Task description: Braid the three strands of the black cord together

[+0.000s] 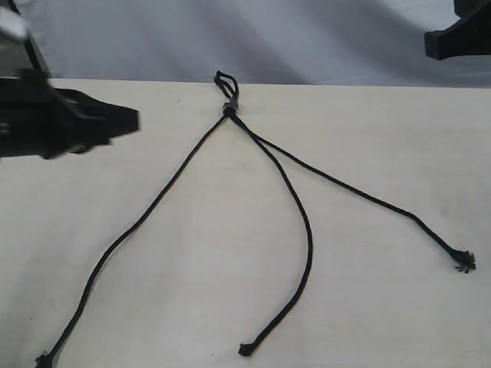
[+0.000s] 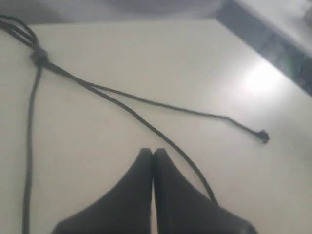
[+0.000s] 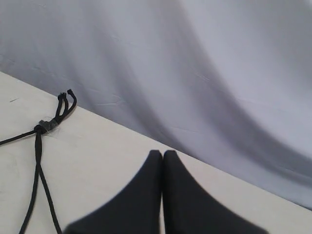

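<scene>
Black cord point(image 1: 228, 110) fanned on table point(image 1: 383, 138) before grey cloth point(image 1: 268, 38); left tool point(image 2: 152, 152), right tool point(image 3: 162, 152) pressed together.

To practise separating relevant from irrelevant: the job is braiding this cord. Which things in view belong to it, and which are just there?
Belongs to the job: black cord, its three strands, left gripper, right gripper.
Just there: table, grey backdrop cloth.

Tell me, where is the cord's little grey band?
In the exterior view the grey band lies near the far edge of the table, about mid-width, below the short loop, with the left hand off to its left, apart from it.
</scene>
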`<control>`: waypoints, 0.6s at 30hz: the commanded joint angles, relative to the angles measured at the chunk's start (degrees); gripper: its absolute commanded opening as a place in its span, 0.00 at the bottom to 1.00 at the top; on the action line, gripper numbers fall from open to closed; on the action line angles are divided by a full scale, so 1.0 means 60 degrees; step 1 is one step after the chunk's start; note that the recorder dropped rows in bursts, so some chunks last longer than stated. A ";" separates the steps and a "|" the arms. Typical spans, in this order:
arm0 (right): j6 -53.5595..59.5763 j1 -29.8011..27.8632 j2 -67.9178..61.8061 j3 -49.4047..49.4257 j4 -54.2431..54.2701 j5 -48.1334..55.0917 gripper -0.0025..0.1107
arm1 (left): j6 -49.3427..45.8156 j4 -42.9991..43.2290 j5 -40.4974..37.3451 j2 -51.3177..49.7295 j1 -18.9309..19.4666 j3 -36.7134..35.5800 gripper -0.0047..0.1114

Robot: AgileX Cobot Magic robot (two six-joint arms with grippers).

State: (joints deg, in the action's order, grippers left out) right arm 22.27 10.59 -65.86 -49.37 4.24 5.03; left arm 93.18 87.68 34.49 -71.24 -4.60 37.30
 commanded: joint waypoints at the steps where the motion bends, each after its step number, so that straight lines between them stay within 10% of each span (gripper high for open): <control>1: -0.0099 -0.0050 0.0044 0.0038 0.0071 0.0000 0.03 | -0.0268 0.0913 -0.4756 -0.2352 -0.4386 0.1739 0.04; 4: -0.0099 -0.0050 0.0044 0.0038 0.0071 0.0019 0.03 | -0.1921 0.0046 -0.9931 -0.4015 -0.7203 0.3318 0.04; 7: -0.0071 -0.0050 0.0044 0.0038 0.0071 0.0066 0.03 | -0.7246 -0.5700 -1.3754 -0.5211 -0.7211 0.5298 0.04; 12: -0.0071 -0.0050 0.0044 0.0038 0.0071 0.0066 0.03 | -1.2416 -1.1734 -1.3021 -0.6076 -0.6542 0.5893 0.04; 18: -0.0071 -0.0050 0.0044 0.0057 0.0071 0.0066 0.03 | -1.4707 -1.5061 -1.1960 -0.6634 -0.6778 0.5893 0.04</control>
State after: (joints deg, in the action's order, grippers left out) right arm 22.04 10.59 -65.86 -49.24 4.24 5.41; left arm 10.57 4.56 -40.22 -110.47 -44.32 72.17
